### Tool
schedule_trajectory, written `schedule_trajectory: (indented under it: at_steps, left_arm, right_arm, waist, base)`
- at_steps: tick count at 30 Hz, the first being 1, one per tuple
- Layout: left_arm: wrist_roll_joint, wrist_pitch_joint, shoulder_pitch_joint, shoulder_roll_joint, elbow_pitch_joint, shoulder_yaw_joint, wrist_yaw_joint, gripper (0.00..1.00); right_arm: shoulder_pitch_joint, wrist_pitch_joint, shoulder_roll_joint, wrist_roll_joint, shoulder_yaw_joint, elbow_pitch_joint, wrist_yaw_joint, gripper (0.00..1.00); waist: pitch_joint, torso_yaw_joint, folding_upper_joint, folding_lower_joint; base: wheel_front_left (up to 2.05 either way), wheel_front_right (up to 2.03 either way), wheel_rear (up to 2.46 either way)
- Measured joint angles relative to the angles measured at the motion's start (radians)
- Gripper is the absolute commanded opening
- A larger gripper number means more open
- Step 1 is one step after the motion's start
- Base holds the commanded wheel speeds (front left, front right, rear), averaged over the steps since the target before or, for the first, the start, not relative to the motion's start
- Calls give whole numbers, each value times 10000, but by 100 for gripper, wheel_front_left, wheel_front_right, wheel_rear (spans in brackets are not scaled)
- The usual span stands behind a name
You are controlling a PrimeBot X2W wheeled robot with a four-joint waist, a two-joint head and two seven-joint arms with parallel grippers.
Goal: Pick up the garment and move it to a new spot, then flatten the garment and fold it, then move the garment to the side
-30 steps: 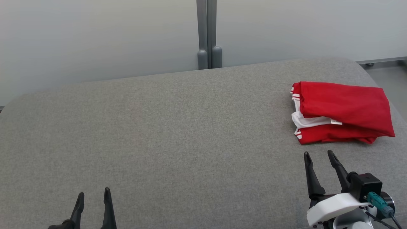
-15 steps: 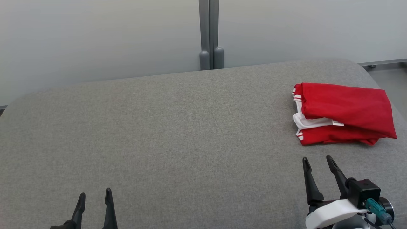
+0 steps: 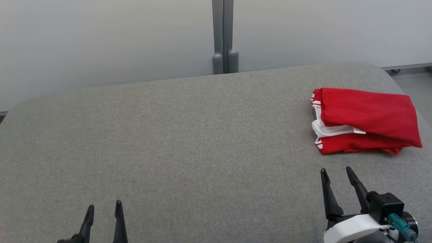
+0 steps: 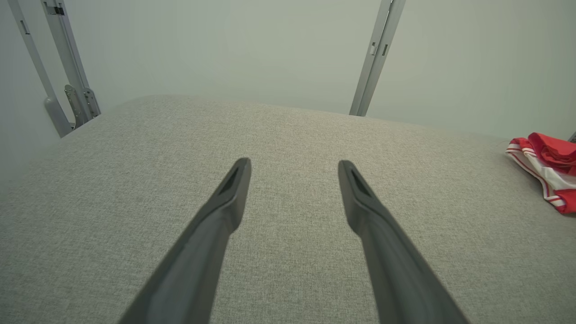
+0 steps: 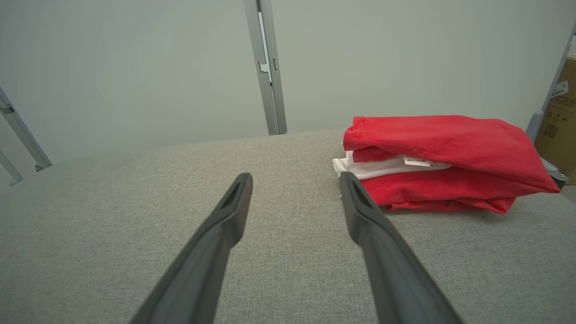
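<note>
Fabric, grey and woven, covers the bench (image 3: 189, 135) across the head view, its far corners rounded, with a pale plain wall (image 3: 101, 33) behind it and a grey double post (image 3: 225, 33) rising at the middle of the far edge; a strip of floor (image 3: 416, 84) shows past the right corner. The garment (image 3: 366, 119), red with white trim, lies folded near the bench's far right corner. The left gripper (image 3: 104, 204) is cut off by the bottom edge at lower left, fingers pointing up the view, jaws parted and empty. The right gripper (image 3: 336, 169) stands at lower right, just short of the garment and not touching it, jaws spread with nothing between them; a black camera block (image 3: 386, 204) and a teal plug (image 3: 400, 224) sit on its white wrist. In the left wrist view the two dark fingers reach out low over bare fabric, well apart from each other, and the garment is a red and white sliver cut by the right edge; grey brackets (image 4: 67, 67) lean at upper left. In the right wrist view the fingers slope over the bench, the right one's tip overlapping the garment's white layer in the picture; whether it touches I cannot tell. A small white label (image 5: 416, 161) shows in the fold, its print too small to read, and a cardboard box (image 5: 560, 112) is cut off at the right edge.
</note>
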Motion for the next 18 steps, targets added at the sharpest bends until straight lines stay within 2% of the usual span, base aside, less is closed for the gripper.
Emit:
schedule_trajectory:
  at_steps: [10,11,18]
  left_arm:
    - [12,0,0,-2,4,17,0,100]
    - [12,0,0,-2,2,31,0,0]
    - [-56,44,9,-100,546,-128,-6,0]
  right_arm:
    - [2,0,17,-67,-52,-102,0,100]
    - [2,0,19,-73,-54,-107,0,0]
    - [235,21,105,-15,25,407,27,0]
  waist:
    - [23,7,0,0]
    - [24,8,0,0]
    - [31,11,0,0]
  base:
    - [0,0,0]
    - [0,0,0]
    - [0,0,0]
